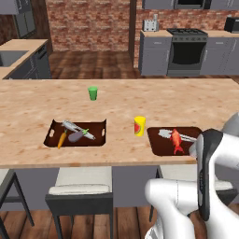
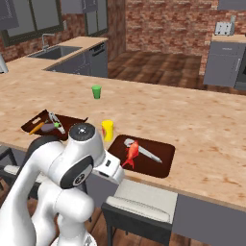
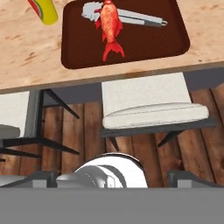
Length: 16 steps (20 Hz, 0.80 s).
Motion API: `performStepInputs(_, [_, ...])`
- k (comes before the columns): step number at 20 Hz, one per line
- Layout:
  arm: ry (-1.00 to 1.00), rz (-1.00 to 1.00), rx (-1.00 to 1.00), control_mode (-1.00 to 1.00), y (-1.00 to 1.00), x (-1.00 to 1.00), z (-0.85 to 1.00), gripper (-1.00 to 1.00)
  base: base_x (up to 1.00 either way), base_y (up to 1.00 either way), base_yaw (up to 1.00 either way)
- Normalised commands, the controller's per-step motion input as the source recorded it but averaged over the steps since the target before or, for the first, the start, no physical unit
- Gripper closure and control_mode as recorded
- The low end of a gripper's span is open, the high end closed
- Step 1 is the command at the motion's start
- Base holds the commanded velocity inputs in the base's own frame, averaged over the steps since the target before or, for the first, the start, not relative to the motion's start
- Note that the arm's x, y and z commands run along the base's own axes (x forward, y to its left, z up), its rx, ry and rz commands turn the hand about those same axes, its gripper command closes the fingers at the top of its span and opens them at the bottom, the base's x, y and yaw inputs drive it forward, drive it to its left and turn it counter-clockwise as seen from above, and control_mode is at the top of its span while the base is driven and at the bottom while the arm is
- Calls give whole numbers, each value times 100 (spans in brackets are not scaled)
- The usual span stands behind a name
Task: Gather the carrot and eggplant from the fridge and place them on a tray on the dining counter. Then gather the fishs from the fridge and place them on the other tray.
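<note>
On the dining counter [image 1: 140, 100] the left tray [image 1: 52, 135] holds the orange carrot [image 1: 62, 139], the purple-grey eggplant [image 1: 75, 137] and a pair of silvery tongs [image 1: 70, 124]. On the other tray [image 1: 156, 142] [image 3: 144, 41] lie a red fish [image 3: 109, 28] [image 2: 130, 153] and a pair of silvery tongs [image 3: 140, 18] crossing each other. My gripper [image 3: 116, 178] hangs in front of the counter's near edge, higher than that tray and above a stool. It is open with nothing between its dark fingertips [image 3: 43, 177]. The fridge is out of view.
A yellow cup [image 1: 139, 126] stands between the trays and a green cup [image 1: 93, 93] farther back. Cream-seated stools [image 3: 148, 105] [image 1: 81, 184] stand under the counter's near edge. A stove [image 1: 186, 51] and cabinets line the back wall, with a sink [image 2: 55, 52] at the left.
</note>
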Motion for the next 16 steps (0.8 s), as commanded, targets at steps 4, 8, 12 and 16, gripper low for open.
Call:
performStepInputs(4, [-29, 0, 0, -100, 1, -21, 5, -100, 0, 0, 0])
performStepInputs(8, [-41, 0, 0, -100, 0, -48, 25, -100, 0, 0, 0])
performStepInputs(12, [-36, 0, 0, -100, 5, -53, 21, -100, 0, 0, 0])
performStepInputs(16, [-24, 0, -2, -100, 24, -42, 19, -100, 0, 0, 0])
